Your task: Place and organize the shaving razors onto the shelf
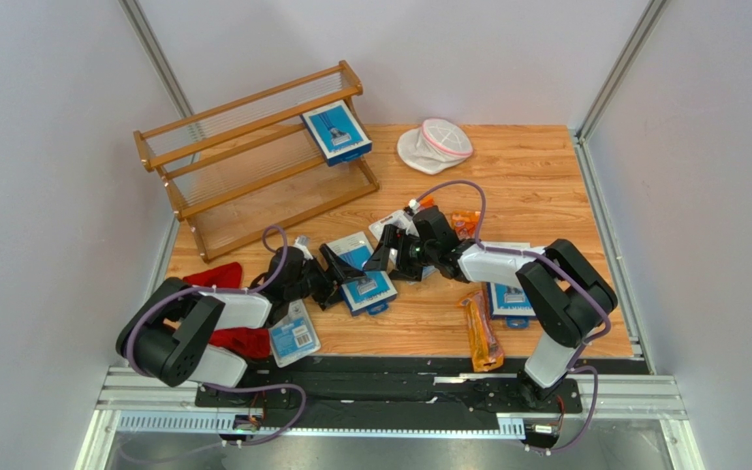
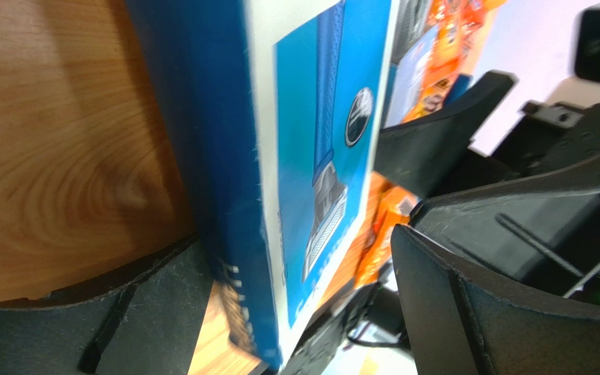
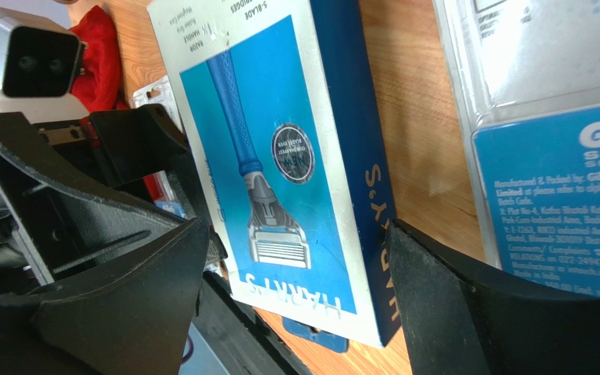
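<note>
Step in hand looks like picking up the Harry's razor box (image 1: 365, 286), which sits mid-table (image 1: 547, 196), in front of the shelf (image 1: 252, 196) and well apart from it. It's right btwn the two arms.

The left tool (image 1: 339, 277) and right tool (image 1: 390, 259) both straddle it from opposite sides. Both are spread wide and neither is pinching anything yet. In the right wrist cam one finger (image 3: 452, 312) sits right at the box's spine, while the other (image 3: 123, 297) has a clear gap to the box. In the left wrist cam there's also a gap on one side.

Imo two tools on one flat box is asking for a tug of war. Prob best if one arm takes it and the other backs off. Pinch across the short width on the side edges, near the middle so it doesn't swing, then squeeze gently bc cardboard dents.

Orientation: from the top cam the long axis runs roughly far-to-near, w/ the near end slanted a bit to the right. The printed razor runs lengthwise, and in the right wrist cam its head is at the end nearer that wrist. Can't tell if the box lies fully flat or is tipped on an edge.

A second blue box (image 1: 336, 134) already sits at the right end of the shelf's lower tier, so this one prob goes beside it, facing the same way.
</note>
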